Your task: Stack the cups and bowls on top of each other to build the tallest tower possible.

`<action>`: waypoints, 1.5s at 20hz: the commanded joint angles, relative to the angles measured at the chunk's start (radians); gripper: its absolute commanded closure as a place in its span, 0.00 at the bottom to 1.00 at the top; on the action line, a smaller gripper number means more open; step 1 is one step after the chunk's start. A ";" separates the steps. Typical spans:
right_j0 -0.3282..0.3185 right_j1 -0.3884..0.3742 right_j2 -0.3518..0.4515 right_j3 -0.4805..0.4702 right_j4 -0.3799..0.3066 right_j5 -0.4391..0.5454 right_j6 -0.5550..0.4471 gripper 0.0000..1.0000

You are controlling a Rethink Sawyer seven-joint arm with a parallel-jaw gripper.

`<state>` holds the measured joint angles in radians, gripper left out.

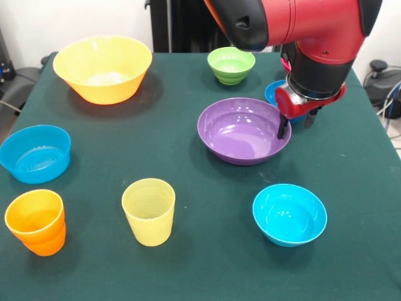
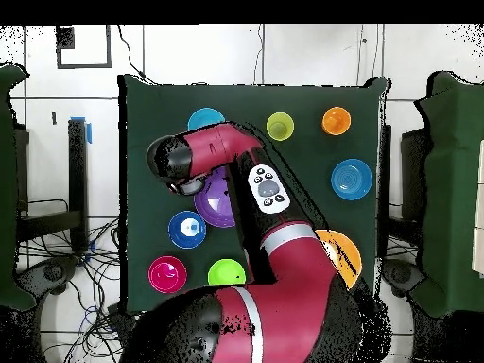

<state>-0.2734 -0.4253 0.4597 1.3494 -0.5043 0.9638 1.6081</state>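
My gripper (image 1: 296, 124) hangs low between the purple bowl (image 1: 243, 130) and the dark blue bowl (image 1: 274, 93), and it is open. One black finger (image 1: 282, 128) is at the purple bowl's right rim and the other is over the cloth just outside it. Nothing is held. The lime green bowl (image 1: 231, 64) and the large yellow-orange bowl (image 1: 103, 69) stand at the back. A cyan bowl (image 1: 289, 214), a pale yellow cup (image 1: 149, 211), an orange cup (image 1: 36, 221) and a light blue bowl (image 1: 36, 153) stand in front. The pink bowl (image 2: 167, 274) shows only from overhead, with a smaller pink ring inside it.
The arm's red body (image 1: 313, 31) covers the table's back right corner in the front view. From overhead the arm (image 2: 269, 236) crosses the table and hides part of the purple bowl (image 2: 216, 198) and the yellow-orange bowl (image 2: 340, 255). All things stand on a dark green cloth (image 1: 207, 263).
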 commanded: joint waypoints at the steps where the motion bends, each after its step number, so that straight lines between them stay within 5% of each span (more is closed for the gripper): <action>1: 0.010 0.060 0.014 -0.018 -0.056 -0.042 -0.092 0.00; 21: 0.017 0.077 0.018 -0.027 -0.074 -0.070 -0.089 0.00; 22: 0.019 0.074 0.014 -0.028 -0.082 -0.075 -0.090 1.00; 30: 0.020 0.076 0.026 -0.031 -0.077 -0.054 -0.114 1.00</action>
<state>-0.2714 -0.3670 0.4597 1.3494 -0.5159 0.9638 1.6083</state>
